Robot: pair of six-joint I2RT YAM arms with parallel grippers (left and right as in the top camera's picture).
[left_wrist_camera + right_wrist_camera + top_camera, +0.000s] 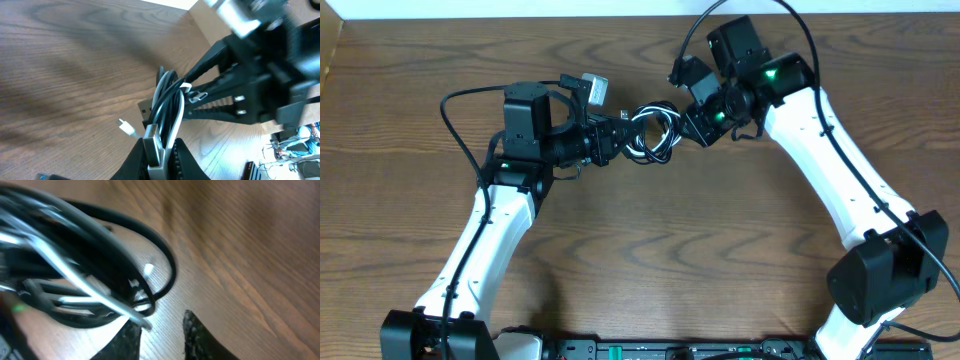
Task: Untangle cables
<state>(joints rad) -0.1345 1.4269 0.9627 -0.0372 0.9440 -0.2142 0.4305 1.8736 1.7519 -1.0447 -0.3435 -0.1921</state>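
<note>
A robotics lab, by the look of it — wood-grain table (650, 250) under the left gripper (610, 143), rack of electronics (670, 350) back by its arm's base.

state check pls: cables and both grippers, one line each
cables: black and white cords tangled in one coiled bundle, between the two grippers.
white plug end: sticking out loose from the bundle.
left gripper: shut on the cables.
right gripper: open, nothing between its fingers; bundle just beyond the tips, view blurred.
</note>
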